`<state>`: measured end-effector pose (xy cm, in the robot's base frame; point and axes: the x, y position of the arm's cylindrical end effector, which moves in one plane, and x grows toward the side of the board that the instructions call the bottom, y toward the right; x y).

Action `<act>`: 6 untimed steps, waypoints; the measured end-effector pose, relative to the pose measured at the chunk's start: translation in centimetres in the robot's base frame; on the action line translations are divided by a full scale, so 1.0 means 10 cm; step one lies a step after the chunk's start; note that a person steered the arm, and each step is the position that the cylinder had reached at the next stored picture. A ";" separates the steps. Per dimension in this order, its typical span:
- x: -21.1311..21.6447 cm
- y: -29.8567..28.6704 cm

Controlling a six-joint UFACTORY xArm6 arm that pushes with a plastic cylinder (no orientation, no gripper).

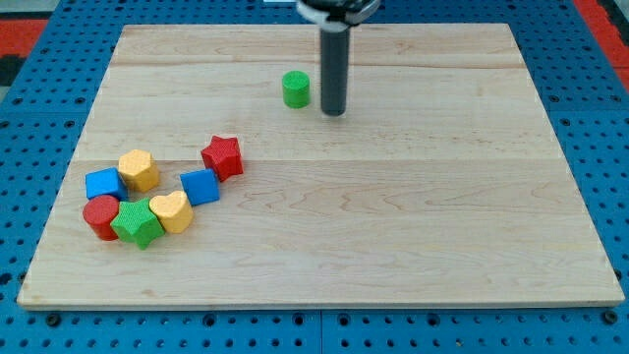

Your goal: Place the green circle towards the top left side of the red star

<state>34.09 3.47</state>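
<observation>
Green circle sits near the board's top edge, approx mid-width, w/ my tip just beside it on the view's right, not touching afaict. It's a bare rod, nothing pinched. Red star is well apart toward the left edge, next to a blue cube.

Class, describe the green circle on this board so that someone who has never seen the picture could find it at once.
Start at the wooden board and look near its top edge, a little left of centre. There the green circle stands alone, just left of my tip. The other green block, the green star, sits in the cluster at the lower left, among red, blue and yellow blocks.
</observation>
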 end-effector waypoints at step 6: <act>0.47 -2.08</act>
